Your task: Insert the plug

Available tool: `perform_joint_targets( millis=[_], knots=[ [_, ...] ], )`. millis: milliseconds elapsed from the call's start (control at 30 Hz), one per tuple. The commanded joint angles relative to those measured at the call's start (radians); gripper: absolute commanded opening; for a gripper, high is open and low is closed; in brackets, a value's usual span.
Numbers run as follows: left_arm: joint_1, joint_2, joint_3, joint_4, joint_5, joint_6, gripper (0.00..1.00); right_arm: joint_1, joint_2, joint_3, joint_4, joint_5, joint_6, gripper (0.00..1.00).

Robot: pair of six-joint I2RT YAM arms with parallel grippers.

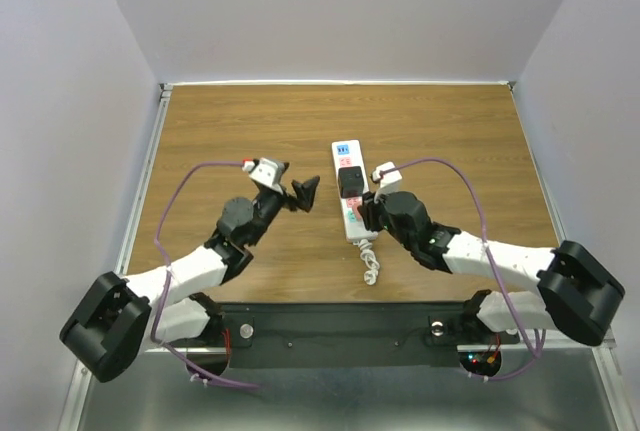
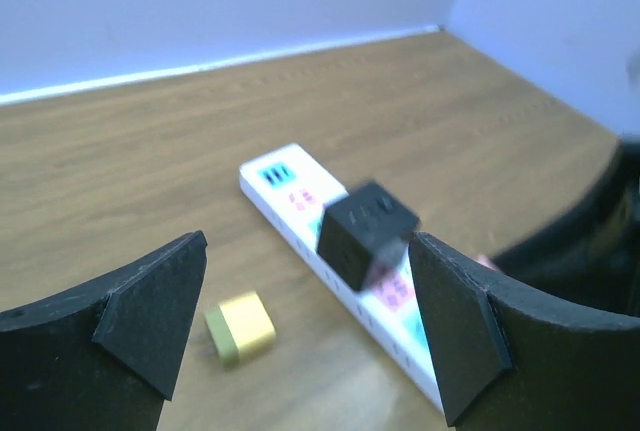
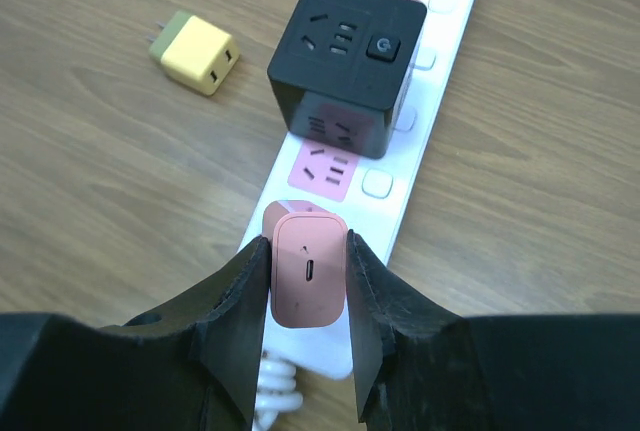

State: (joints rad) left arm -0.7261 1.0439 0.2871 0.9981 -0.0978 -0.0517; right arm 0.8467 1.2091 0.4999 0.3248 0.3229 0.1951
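One pink plug (image 3: 308,271) sits clamped between the right fingers (image 3: 235,301), over the near end of the strip (image 3: 430,171), whose length runs straight away from them; the left fingers (image 2: 150,301) are spread, off to the left.

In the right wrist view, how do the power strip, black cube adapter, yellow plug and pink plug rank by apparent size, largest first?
1. power strip
2. black cube adapter
3. pink plug
4. yellow plug: the pink one is nearer the camera, so it looks larger.
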Motion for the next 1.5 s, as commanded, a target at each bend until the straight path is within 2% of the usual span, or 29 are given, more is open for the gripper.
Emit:
perform_joint_targets(
  millis=[0, 67, 200, 500, 700, 1467],
  knots=[
    [0.123, 0.062, 0.145, -0.044, 0.125, -0.085, 0.94, 0.009, 0.070, 0.113, -0.003, 0.077, -0.028, 0.00],
    [0.171, 0.100, 0.159, -0.024, 0.188, -0.112, 0.94, 0.008, 0.110, 0.132, -0.007, 0.085, -0.029, 0.00],
    [0.223, 0.130, 0.143, 0.031, 0.185, -0.131, 0.94, 0.009, 0.156, 0.190, -0.056, 0.134, -0.023, 0.00],
    [0.228, 0.159, 0.110, 0.033, 0.107, -0.093, 0.94, 0.009, 0.124, 0.193, -0.147, 0.125, 0.018, 0.00],
    [0.229, 0.157, 0.100, 0.025, 0.063, -0.083, 0.93, 0.008, 0.170, 0.221, -0.188, 0.130, 0.038, 0.00],
    [0.252, 0.151, 0.076, 0.037, 0.076, -0.085, 0.94, 0.054, 0.116, 0.243, -0.270, 0.151, 0.084, 0.00]
  ],
)
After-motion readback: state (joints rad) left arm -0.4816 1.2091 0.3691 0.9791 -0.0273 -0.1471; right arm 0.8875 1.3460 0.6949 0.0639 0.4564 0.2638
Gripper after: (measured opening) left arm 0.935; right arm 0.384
